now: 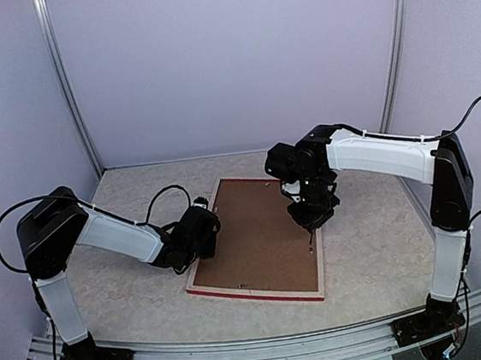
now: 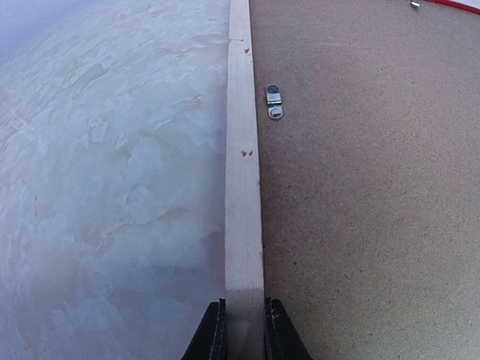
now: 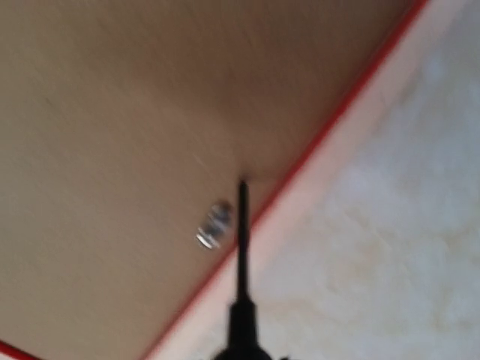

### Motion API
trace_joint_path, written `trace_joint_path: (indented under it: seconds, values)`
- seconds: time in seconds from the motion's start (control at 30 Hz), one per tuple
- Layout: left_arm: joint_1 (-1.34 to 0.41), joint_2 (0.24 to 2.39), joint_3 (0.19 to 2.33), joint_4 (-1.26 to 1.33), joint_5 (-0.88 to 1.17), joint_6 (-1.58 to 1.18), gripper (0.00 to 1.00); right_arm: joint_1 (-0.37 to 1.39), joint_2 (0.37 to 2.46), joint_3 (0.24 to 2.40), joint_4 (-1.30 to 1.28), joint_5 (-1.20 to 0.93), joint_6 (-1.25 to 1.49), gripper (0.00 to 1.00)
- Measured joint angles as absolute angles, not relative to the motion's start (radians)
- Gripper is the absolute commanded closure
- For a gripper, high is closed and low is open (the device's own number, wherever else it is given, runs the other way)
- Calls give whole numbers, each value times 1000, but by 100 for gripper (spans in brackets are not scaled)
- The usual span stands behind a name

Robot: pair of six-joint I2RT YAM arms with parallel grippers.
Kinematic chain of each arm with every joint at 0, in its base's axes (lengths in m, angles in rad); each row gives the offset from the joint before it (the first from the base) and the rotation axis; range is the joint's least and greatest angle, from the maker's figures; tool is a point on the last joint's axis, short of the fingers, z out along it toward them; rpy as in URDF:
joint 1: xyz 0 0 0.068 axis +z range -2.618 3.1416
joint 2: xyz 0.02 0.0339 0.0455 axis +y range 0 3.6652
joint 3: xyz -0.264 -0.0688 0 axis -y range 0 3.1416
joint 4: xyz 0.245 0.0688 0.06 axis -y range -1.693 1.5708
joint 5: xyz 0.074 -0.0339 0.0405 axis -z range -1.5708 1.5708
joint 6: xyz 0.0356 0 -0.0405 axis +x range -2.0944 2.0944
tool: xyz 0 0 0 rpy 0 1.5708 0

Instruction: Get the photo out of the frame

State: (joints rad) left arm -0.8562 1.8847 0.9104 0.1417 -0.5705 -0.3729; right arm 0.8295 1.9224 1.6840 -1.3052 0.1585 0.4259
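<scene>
The frame (image 1: 252, 292) lies face down on the table with its brown backing board (image 1: 260, 238) up. The photo is hidden under the board. My left gripper (image 1: 202, 236) is shut on the frame's pale wood left rail (image 2: 241, 187), one finger (image 2: 212, 337) on each side of it. My right gripper (image 1: 311, 215) hangs over the frame's right side, shut on a screwdriver (image 3: 242, 240). The black shaft's tip is close above the backing board (image 3: 135, 112) just inside the right rail (image 3: 352, 150), beside a small metal clip (image 3: 214, 223). My right fingers do not show in the wrist view.
Another metal turn clip (image 2: 274, 101) sits on the board next to the left rail. The pale marbled tabletop (image 1: 376, 243) surrounds the frame. Grey walls close in the back and sides. A metal rail (image 1: 258, 350) runs along the near edge.
</scene>
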Motion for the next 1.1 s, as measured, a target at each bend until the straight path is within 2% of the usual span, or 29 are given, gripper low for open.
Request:
trace_joint_path:
  seconds: [0.27, 0.57, 1.1]
  values:
    - [-858, 1885, 910, 141, -575, -368, 86, 831, 1869, 1659, -1129, 152, 440, 100]
    - [-861, 1885, 910, 141, -577, -363, 86, 764, 1864, 1677, -1140, 258, 446, 100]
    - [-866, 1885, 907, 144, -584, -353, 87, 690, 1986, 1724, -1131, 326, 393, 100]
